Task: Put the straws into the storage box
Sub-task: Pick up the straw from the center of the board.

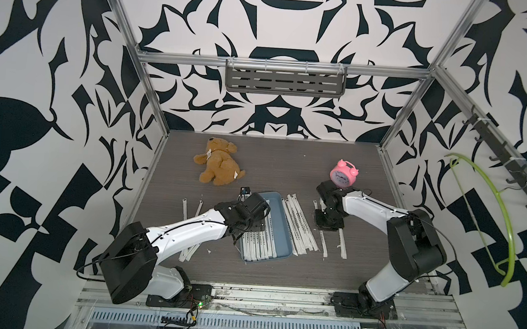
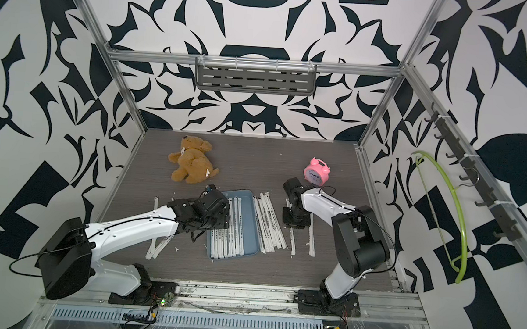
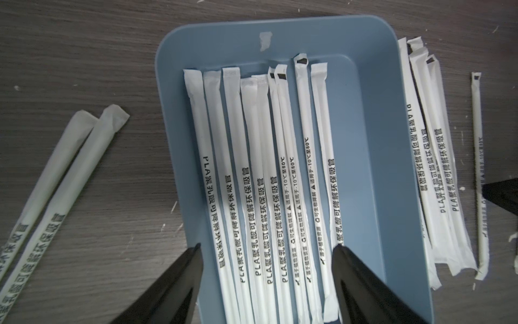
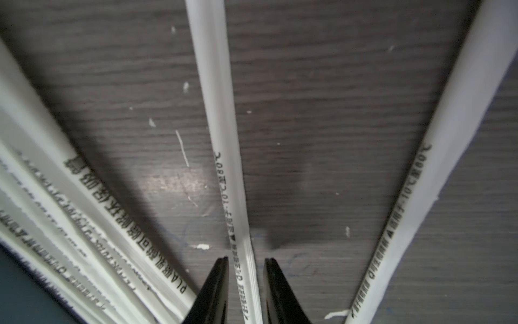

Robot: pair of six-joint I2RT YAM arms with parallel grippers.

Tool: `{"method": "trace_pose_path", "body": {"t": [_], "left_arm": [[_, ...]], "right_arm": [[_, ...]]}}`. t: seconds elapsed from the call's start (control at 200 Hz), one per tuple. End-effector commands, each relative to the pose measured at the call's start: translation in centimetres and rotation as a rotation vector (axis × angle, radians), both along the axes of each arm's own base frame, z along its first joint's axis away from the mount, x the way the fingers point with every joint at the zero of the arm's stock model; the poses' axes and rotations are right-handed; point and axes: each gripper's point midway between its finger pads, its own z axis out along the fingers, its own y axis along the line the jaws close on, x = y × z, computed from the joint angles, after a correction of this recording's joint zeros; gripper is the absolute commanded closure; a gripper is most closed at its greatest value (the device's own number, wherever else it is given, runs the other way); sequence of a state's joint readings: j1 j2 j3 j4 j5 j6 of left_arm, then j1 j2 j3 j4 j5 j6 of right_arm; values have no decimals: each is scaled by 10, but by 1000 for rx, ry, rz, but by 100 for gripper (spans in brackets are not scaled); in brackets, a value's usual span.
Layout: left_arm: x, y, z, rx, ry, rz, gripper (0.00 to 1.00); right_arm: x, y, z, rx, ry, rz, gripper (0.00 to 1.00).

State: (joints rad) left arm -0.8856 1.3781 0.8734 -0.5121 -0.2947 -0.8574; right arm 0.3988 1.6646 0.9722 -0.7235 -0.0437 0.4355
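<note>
My left gripper point(image 3: 268, 246) gaped empty over straws point(image 3: 246, 168) in the storage box point(image 3: 372, 126); right gripper point(image 4: 246, 258), narrowly open, straddled one loose straw point(image 4: 224, 140) near alarm clock point(image 1: 344, 174).

The long thin straws in white paper wrappers point(image 3: 249, 168) look matt and lightly creased, with crimped, rough-edged ends. The shallow blue-grey plastic tray point(image 3: 372, 140) is smooth with a soft satin sheen. The dark grey wood-grain tabletop point(image 3: 84, 70) reads as matt laminate, finely ridged and speckled with paper scraps. The brown plush teddy bear point(image 1: 217, 165) is fuzzy cloth. The round pink plastic alarm clock point(image 1: 344, 175) is glossy. The silver metal frame rail point(image 1: 184, 58) looks brushed; the grey slotted metal shelf point(image 1: 233, 80) is dull, and the curved lime-green plastic hanger point(image 1: 506, 217) is smooth.
</note>
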Motion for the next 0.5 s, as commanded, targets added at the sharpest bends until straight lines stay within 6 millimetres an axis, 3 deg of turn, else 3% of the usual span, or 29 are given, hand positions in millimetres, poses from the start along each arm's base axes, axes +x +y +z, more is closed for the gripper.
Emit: {"method": "trace_pose_path", "body": {"t": [0.0,0.13,0.285,0.405,0.495], "left_arm": [[3,-2,7,-13,-22,5,20],[2,2,4,5,-16,2,20],[3,11,7,31,-43,17,20],[5,31,12,52,-56,63,19],[5,50,14,29,-57,126,19]], "right_arm": [[2,-1,-6,-15,-5,11,77],[4,-6,-5,-56,-13,24,91],[10,-1,23,-113,-71,85,94],[13,26,69,-93,-145,141,94],[11,65,102,-32,-206,189,94]]}}
